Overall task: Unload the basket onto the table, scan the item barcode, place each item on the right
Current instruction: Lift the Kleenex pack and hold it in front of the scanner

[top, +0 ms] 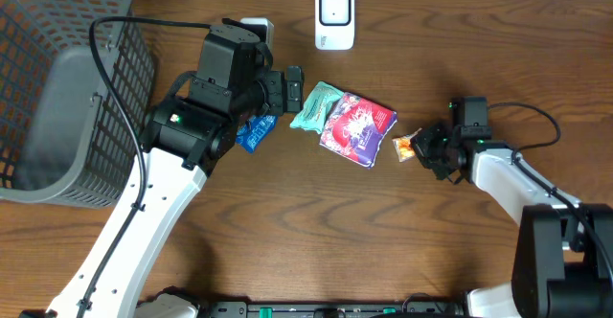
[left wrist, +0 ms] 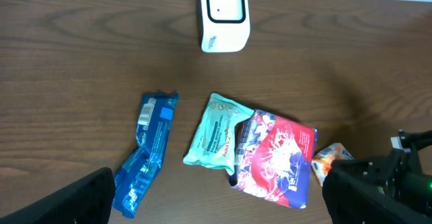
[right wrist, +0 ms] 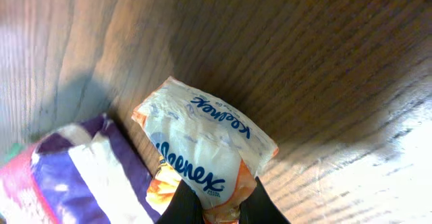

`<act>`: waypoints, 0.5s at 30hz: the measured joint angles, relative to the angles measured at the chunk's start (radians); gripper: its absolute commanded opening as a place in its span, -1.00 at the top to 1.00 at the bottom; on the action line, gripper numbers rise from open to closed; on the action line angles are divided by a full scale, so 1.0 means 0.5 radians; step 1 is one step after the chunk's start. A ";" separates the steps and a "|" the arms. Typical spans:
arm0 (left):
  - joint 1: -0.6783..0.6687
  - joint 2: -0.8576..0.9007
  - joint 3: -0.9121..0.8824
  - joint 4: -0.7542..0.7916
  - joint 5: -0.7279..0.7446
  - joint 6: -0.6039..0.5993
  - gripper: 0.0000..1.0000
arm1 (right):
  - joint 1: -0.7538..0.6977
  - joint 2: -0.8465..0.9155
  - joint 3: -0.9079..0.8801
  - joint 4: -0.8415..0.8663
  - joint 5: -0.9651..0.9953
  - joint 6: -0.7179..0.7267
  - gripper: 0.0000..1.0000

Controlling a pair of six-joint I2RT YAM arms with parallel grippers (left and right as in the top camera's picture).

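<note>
We have the Kleenex pack (right wrist: pixel 202 150) lying on the tabletop (right wrist: pixel 324 48) beside the purple packet (right wrist: pixel 74 177), our right gripper (right wrist: pixel 214 207) pinched shut on its end. Our left gripper (top: pixel 290 88) hangs wide open, empty. We judge the grasp made; lifting the pack and showing its barcode to the white scanner (top: pixel 334 16) are left

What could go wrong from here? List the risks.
1. The right gripper pinches the tissue pack only at its end; it could slip or swing on lifting.
2. The purple packet lies right beside the pack and may get dragged.
3. No barcode shows, so it may reach the scanner facing wrong.
</note>
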 measured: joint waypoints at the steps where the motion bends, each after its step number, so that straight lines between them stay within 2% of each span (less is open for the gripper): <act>1: 0.000 0.000 0.000 -0.001 0.000 0.000 -0.96 | 0.000 -0.030 0.000 0.000 0.000 -0.053 0.98; 9: 0.000 0.000 0.000 -0.001 0.000 -0.001 -0.96 | 0.000 -0.532 0.002 0.000 -0.058 -0.841 0.98; 15: 0.000 0.000 0.000 -0.001 0.000 0.000 -0.96 | 0.000 -0.752 0.004 -0.054 -0.513 -1.574 0.98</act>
